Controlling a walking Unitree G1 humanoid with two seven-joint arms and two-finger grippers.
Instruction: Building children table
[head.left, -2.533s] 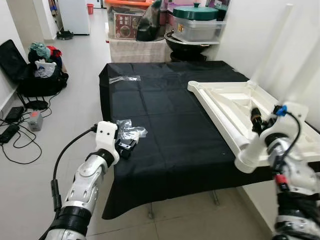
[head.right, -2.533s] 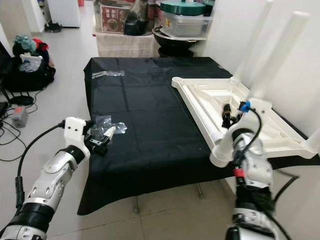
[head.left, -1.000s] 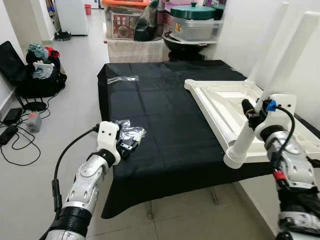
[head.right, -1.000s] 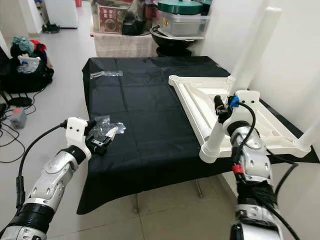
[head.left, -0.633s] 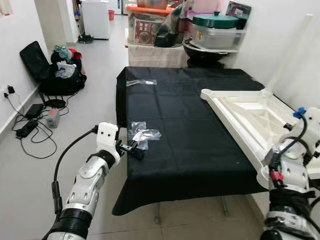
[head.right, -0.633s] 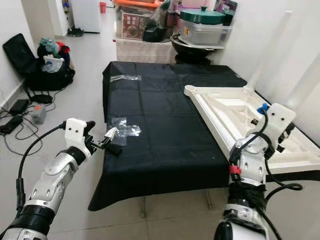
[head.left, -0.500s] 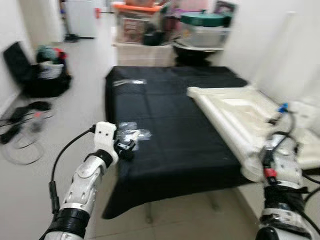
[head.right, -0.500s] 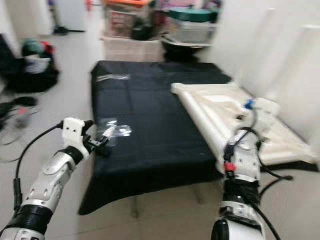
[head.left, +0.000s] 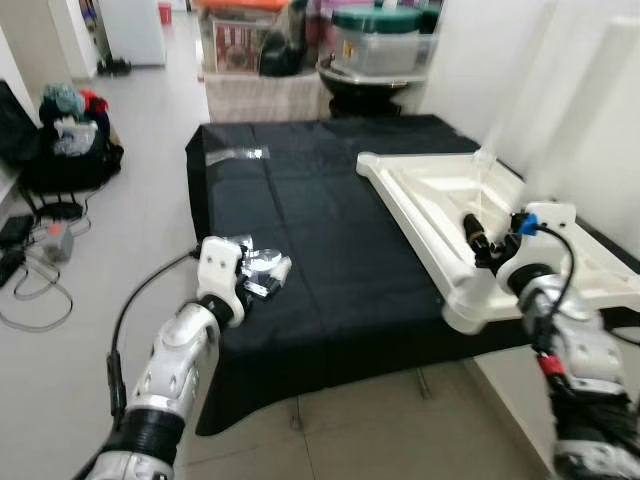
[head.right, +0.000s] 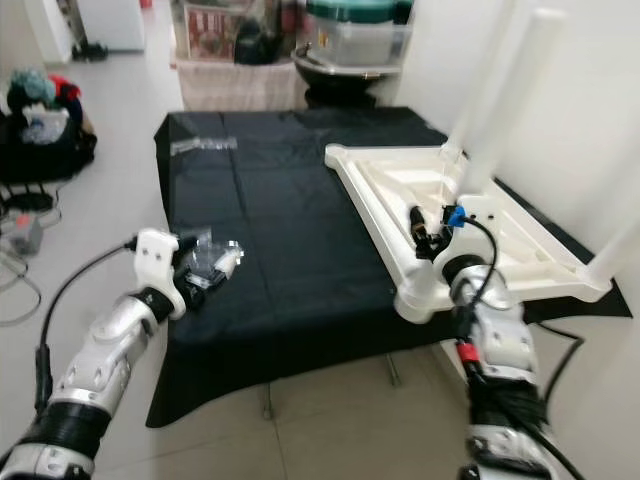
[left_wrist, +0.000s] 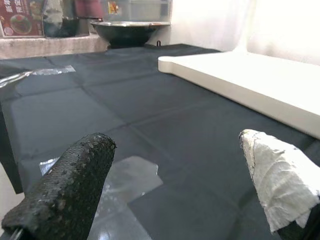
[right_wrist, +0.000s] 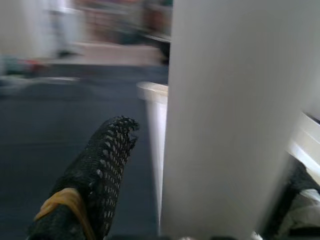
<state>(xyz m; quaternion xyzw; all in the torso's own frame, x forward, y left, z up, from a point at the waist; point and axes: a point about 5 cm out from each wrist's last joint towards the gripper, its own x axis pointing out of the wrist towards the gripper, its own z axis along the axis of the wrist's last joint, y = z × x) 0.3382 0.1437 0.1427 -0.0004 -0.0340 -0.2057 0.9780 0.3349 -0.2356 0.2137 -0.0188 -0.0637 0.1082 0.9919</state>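
An upturned white children's table (head.left: 440, 195) lies on the right half of a black cloth-covered table (head.left: 330, 230), with white legs (head.right: 510, 90) standing up at its far side. My right gripper (head.left: 478, 238) is over its near end, open around a white leg (head.left: 470, 305) that stands up from the near corner. In the right wrist view that leg (right_wrist: 225, 125) stands between the open fingers (right_wrist: 95, 175). My left gripper (head.left: 257, 280) is open at the cloth's left edge, beside clear plastic bags of small parts (head.left: 268, 263); nothing is between its fingers (left_wrist: 75, 190).
Another clear bag (head.left: 235, 154) lies at the cloth's far left corner. Boxes, a wok and a lidded container (head.left: 375, 50) are stacked behind the table. A black bag with clothes (head.left: 65, 140) and cables (head.left: 40, 250) are on the floor to the left. A white wall runs along the right.
The head view swung about and settled back. My right gripper is open around the white leg at the table's near corner. My left gripper stays by the plastic bags.
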